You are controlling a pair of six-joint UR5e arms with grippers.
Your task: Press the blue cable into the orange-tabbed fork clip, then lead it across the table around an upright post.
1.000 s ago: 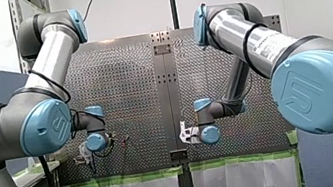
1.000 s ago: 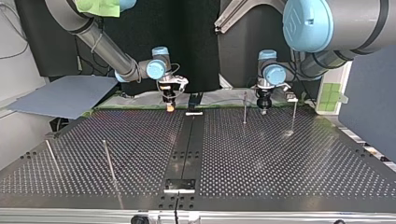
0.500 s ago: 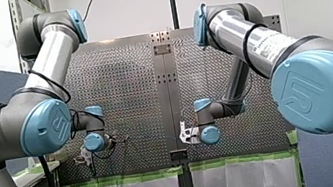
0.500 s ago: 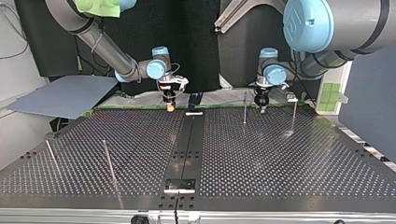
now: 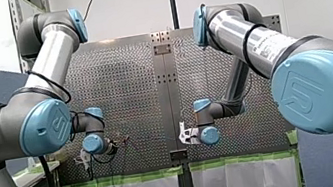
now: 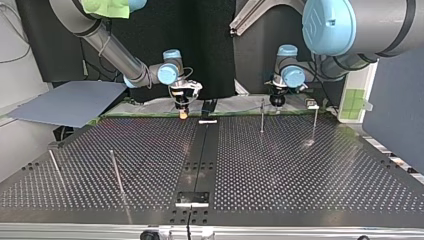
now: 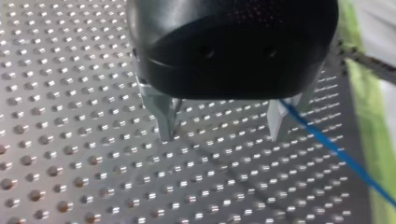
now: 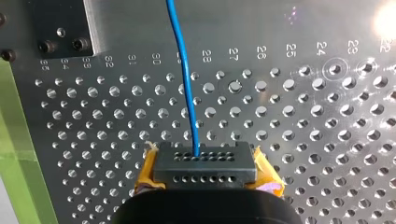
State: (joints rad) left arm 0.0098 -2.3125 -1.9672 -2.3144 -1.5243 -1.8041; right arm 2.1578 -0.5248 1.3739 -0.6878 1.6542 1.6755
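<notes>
The left pincer (image 7: 222, 135) hangs released over the desk (image 7: 70, 140), the blue cable (image 7: 336, 151) passing just beside it; the right pincer (image 6: 183, 114), upper centre of the top view, clenches a dark block that holds that cable.

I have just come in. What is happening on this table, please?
My right gripper is shut on a dark block that holds the blue cable, which runs ahead of it over the perforated table. My left gripper is open and holds nothing; the cable passes close beside it. In the top view both grippers are at the table's far edge, the left one just beyond an upright post. Whether the cable goes around a post yet, the pictures do not show.
</notes>
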